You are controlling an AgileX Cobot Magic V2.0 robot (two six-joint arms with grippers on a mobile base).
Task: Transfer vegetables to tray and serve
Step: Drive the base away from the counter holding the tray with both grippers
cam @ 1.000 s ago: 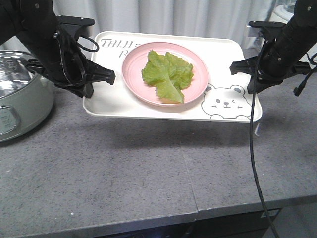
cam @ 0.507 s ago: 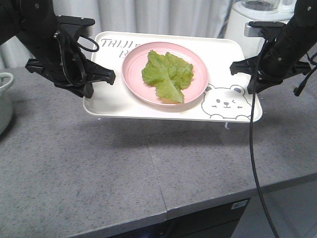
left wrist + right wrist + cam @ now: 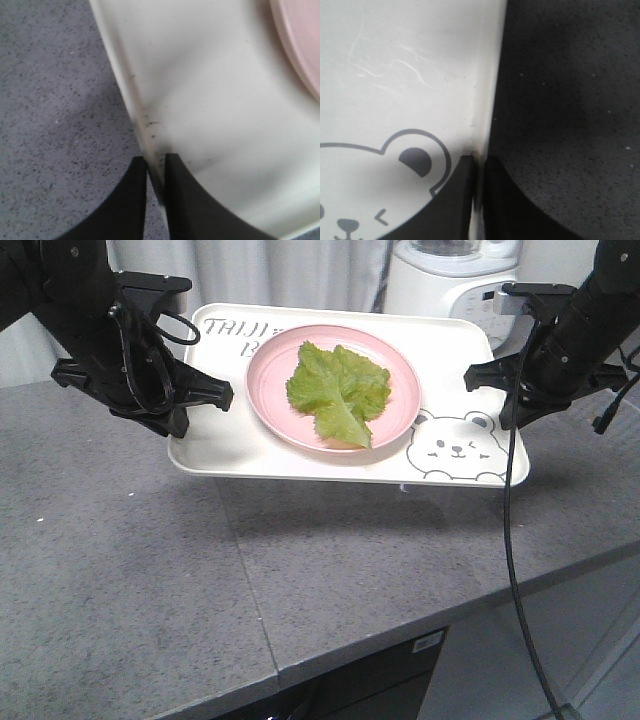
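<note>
The cream tray [image 3: 230, 445] with the bear face hangs above the grey counter, carried level between both arms. On it sits a round pink plate [image 3: 268, 390] holding the vegetables, one crinkly green lettuce leaf [image 3: 338, 388]. My left gripper [image 3: 190, 405] is shut on the tray's left rim [image 3: 131, 95]; in the left wrist view its gripper [image 3: 156, 162] pinches that edge. My right gripper [image 3: 505, 390] is shut on the right rim [image 3: 487, 85]; the right wrist view shows the gripper [image 3: 479, 161] clamping beside the bear's ear.
A white blender [image 3: 455, 280] stands behind the tray at the back right, before a pale curtain. The grey speckled counter [image 3: 200, 580] runs under the tray; its front edge drops off toward the lower right. A black cable [image 3: 512, 570] dangles from the right arm.
The view has swept sideways along the counter: the grey pot at the left left the frame and the blender came further in. Tray, plate, leaf and both grips stay the same.
</note>
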